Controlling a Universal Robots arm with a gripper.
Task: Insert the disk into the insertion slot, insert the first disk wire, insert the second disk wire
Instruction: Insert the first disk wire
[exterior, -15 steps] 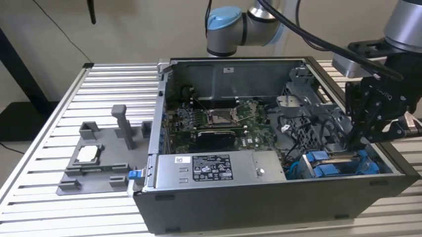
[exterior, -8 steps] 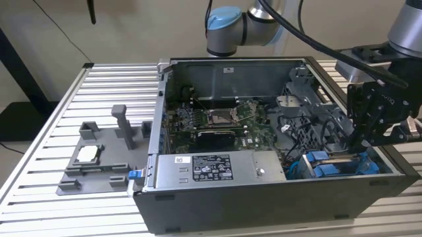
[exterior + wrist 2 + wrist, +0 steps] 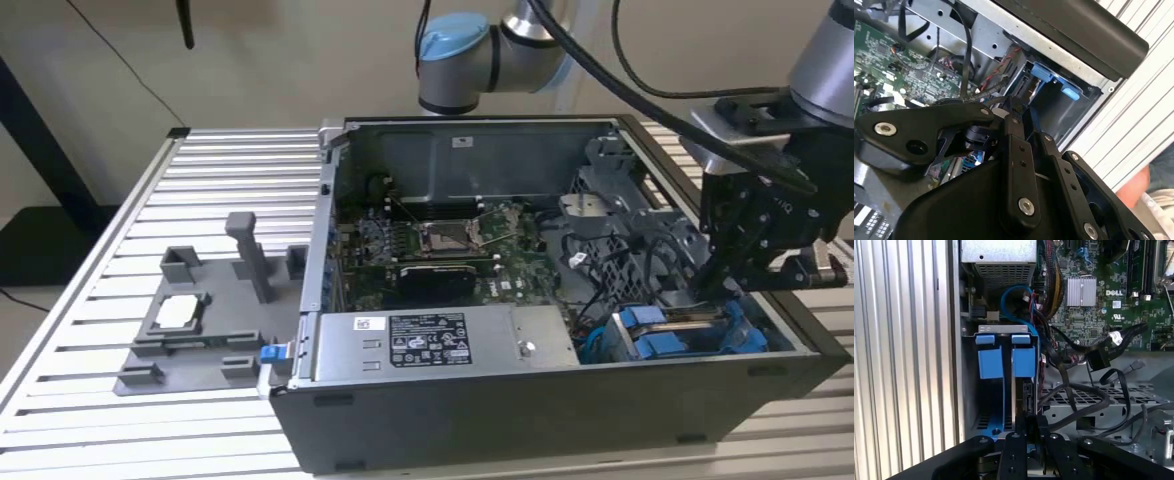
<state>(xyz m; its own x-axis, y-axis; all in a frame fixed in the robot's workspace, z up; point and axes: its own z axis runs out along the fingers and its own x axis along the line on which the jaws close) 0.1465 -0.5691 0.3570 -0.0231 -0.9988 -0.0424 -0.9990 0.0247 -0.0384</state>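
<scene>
On the ribbed surface [image 3: 67,400], a grey fixture [image 3: 200,330] sits beside the computer case [image 3: 534,420], toward the exterior view's left. Inside the case, at its end toward the exterior view's right, the disk [image 3: 1026,395] stands edge-on in the insertion slot [image 3: 1004,330], beside blue tabs [image 3: 990,362]. The end effector [image 3: 1033,426] reaches into the case there, pinching a disk wire's connector.

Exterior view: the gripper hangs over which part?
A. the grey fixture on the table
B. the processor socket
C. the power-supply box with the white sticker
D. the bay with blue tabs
D: the gripper hangs over the insertion slot with its blue tabs, at the exterior view's right, apart from the power-supply box.
</scene>
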